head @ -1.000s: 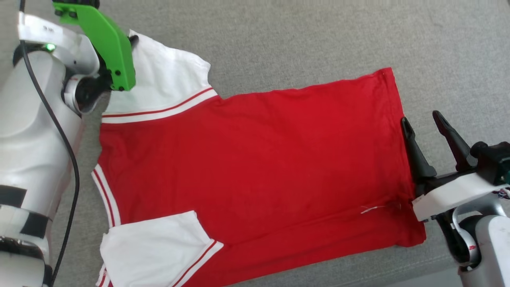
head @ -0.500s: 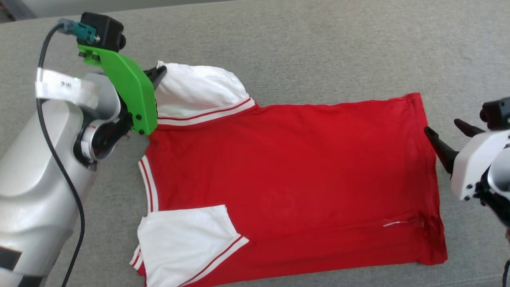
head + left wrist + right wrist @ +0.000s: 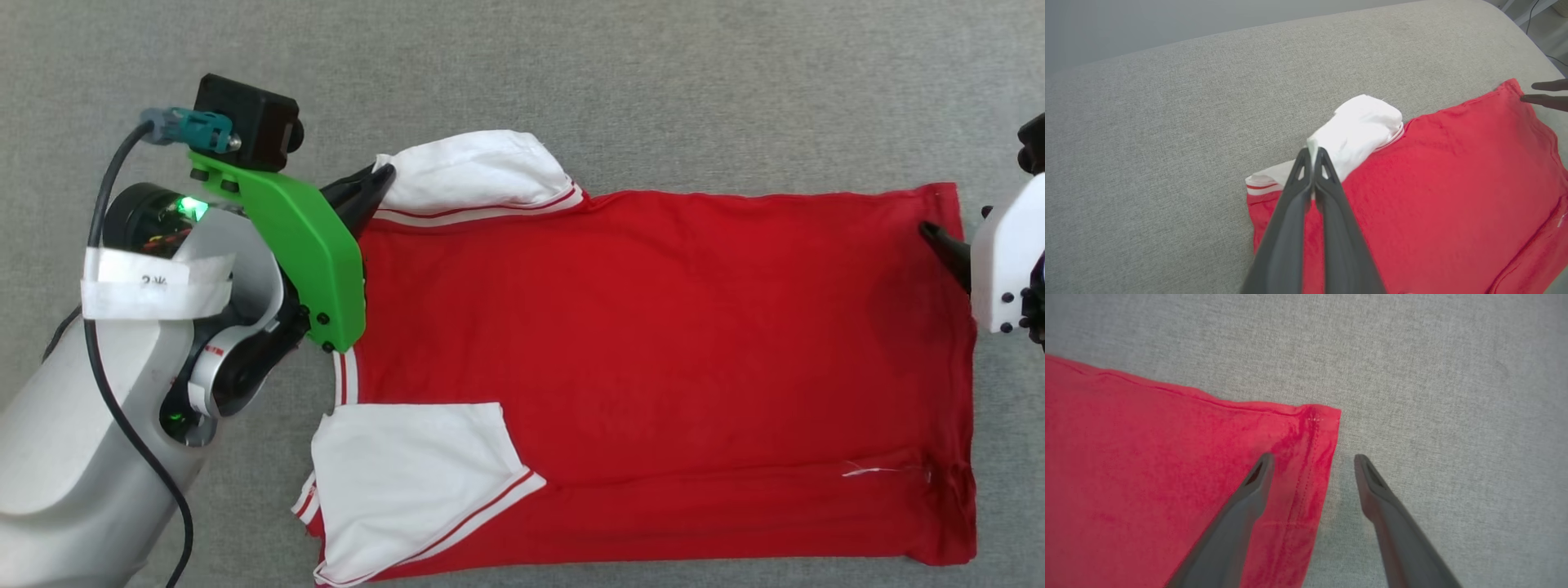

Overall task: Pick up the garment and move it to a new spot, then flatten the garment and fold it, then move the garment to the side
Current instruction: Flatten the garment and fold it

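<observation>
The garment [image 3: 653, 359] is a red jersey with white sleeves, lying plain red face up on the grey surface, collar end to the left and hem to the right. My left gripper [image 3: 382, 175] is shut on the edge of the far white sleeve [image 3: 1359, 130], which it holds raised and bunched. The near white sleeve [image 3: 408, 474] lies folded in over the red body. My right gripper [image 3: 1312, 457] stands open above the hem's far corner [image 3: 1318, 416], one finger over the red cloth and the other over bare grey surface, holding nothing.
Grey woven fabric [image 3: 653, 90] surrounds the garment on all sides. My left arm, with its green bracket [image 3: 302, 253] and black cable, lies beside the collar end. In the left wrist view the surface curves down at its far edge [image 3: 1208, 32].
The head camera has shifted, so the whole picture moved. The left gripper, still shut, has drawn the far sleeve inward so it bunches more. The right gripper stays open at the hem.
</observation>
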{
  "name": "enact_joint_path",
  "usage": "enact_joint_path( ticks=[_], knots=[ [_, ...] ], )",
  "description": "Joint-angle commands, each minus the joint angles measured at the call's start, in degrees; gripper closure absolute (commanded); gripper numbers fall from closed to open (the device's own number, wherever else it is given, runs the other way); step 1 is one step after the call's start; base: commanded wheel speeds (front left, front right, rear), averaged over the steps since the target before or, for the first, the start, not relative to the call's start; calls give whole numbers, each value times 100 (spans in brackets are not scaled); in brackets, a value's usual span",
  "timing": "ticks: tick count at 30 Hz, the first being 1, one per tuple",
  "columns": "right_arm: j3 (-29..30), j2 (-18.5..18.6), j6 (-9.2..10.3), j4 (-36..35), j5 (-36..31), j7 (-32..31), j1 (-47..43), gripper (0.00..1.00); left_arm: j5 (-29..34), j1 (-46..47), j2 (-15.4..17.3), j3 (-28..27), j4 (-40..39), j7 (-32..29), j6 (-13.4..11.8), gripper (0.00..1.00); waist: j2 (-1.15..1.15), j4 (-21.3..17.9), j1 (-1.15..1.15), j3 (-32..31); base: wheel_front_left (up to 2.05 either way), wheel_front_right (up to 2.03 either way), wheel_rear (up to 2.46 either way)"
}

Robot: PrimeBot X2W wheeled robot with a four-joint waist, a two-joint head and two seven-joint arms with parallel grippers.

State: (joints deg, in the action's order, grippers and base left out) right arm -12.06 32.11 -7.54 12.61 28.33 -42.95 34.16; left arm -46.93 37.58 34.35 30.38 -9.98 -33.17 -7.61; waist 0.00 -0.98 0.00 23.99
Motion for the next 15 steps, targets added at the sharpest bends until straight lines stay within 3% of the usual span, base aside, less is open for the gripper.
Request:
enact_joint_path(
  ticks=[1,14,15],
  knots=[
    [-60,32,5,83,-44,-11,121,0,72,-99,44,-2,-75,-5,-38,100,0,112,0,119,0,0,0],
    [-741,150,5,739,-57,300,353,0,87,-170,-17,39,-233,143,-40,100,0,335,0,324,0,0,0],
    [-780,156,5,780,-37,324,354,19,87,-176,-21,38,-217,156,-43,100,0,343,0,319,0,0,0]
  ],
)
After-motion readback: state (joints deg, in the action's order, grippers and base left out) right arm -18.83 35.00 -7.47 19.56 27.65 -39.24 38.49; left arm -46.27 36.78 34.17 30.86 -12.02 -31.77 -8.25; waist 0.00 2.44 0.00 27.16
